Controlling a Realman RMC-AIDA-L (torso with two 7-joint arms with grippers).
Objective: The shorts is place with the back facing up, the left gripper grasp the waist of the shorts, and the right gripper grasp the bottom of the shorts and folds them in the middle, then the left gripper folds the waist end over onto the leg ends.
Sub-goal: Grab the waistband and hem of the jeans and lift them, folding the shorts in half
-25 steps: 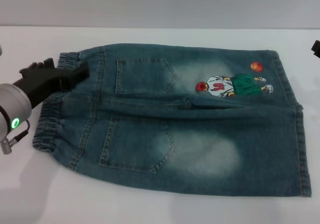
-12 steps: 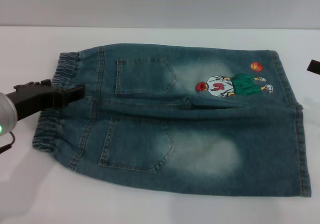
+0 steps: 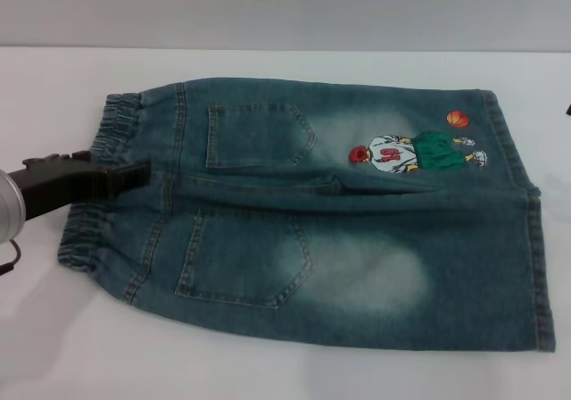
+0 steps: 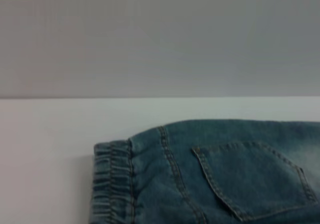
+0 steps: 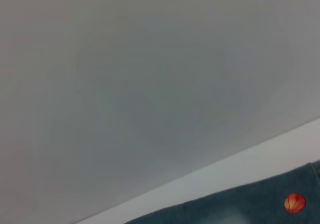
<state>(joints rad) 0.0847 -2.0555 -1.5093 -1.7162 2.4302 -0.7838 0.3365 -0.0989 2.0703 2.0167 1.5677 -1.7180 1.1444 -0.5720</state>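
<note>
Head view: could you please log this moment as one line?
shorts: flat, back up, unfolded | left claw: over waist | right claw: barely in view

A white table [image 3: 268, 373] is spreading across the whole foreground; a plain grey wall [image 3: 285, 7] is rising directly behind the table's far edge; the two are meeting along one straight, level line.

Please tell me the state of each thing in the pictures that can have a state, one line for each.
shorts: spread flat on the table, back side up, not folded.
waist of the shorts: gathered, lying on the table, not lifted.
leg ends: flat, not grasped.
back pockets: flat, facing up.
left gripper: low over the middle of the waist.
right gripper: almost out of the head view, away from the shorts.
</note>
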